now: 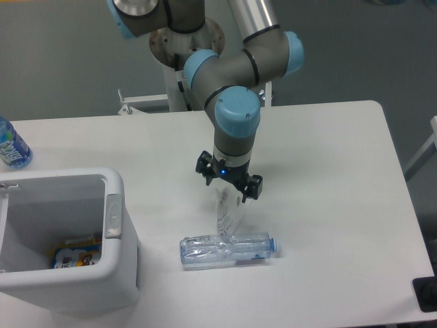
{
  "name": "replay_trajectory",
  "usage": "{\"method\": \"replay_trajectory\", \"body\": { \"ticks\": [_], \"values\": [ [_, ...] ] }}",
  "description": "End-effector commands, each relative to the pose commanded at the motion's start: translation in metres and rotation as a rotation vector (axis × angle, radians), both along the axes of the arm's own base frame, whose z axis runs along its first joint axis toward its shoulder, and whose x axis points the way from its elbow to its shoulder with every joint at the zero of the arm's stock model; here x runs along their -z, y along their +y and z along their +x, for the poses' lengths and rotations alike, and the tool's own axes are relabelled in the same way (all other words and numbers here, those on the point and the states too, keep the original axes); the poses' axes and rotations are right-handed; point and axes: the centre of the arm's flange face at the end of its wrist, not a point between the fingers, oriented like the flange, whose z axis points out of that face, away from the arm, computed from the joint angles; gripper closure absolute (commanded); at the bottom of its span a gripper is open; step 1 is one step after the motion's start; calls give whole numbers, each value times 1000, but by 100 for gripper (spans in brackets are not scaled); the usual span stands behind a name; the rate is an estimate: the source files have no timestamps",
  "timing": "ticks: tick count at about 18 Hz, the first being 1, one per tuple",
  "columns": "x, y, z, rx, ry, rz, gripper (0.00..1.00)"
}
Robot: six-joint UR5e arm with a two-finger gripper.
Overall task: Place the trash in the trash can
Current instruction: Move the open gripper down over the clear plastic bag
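With the black two-finger claw (228, 184) open just above the thin clear plastic film wrapper (228, 213) on the white tabletop (328, 205), you should descend straight, pinching its upper edge gently.

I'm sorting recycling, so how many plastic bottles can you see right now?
2. One clear bottle lies on its side on the table near the front, below the gripper. Another bottle, blue-labelled, stands at the far left edge, partly cut off.
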Motion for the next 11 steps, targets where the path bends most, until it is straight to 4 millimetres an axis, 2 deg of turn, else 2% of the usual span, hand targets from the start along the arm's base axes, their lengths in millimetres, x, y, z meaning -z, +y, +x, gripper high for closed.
{"method": "replay_trajectory", "body": {
  "ticks": [5, 6, 7, 8, 10, 11],
  "values": [
    [10, 8, 2, 8, 16, 6, 1],
    [11, 9, 1, 4, 16, 4, 19],
    [11, 9, 0, -3, 16, 4, 44],
    [10, 9, 0, -14, 17, 3, 62],
    [10, 9, -1, -16, 20, 2, 87],
    [9, 8, 0, -11, 22, -1, 88]
  ]
}}
